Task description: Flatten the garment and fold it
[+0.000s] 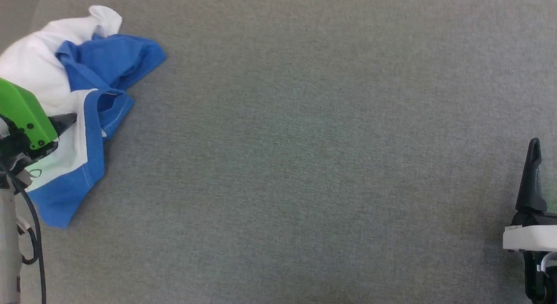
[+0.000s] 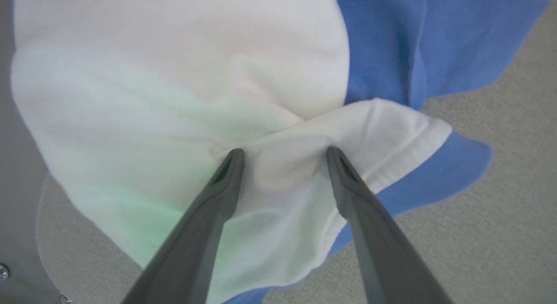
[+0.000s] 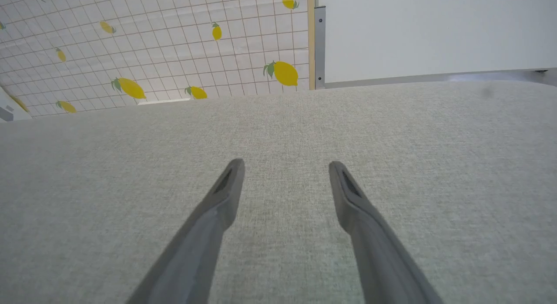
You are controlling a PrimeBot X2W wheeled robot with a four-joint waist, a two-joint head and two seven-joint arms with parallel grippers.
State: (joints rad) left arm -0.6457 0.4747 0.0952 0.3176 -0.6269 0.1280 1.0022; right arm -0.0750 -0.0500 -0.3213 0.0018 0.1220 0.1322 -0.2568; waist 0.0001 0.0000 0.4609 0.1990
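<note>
Crumpled shirt (image 1: pixel 87 77) at far left of the grey counter (image 1: pixel 304 164). Thin, light and limp, so likely to drape and slip.

Left end effector (image 2: pixel 283 153): fingers apart, straddling a raised white fold (image 2: pixel 287 182), not clamped.

Right end effector (image 3: pixel 285 167): fingers apart over bare counter, well away from the shirt.

Best hold is probably the stitched hem or a shoulder seam.

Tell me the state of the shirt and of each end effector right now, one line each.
Shirt: crumpled in a heap on the grey surface, not yet flattened or folded.
Left end effector: open, fingers astride a bunched white fold of the shirt.
Right end effector: open, empty, over bare surface away from the shirt.
</note>
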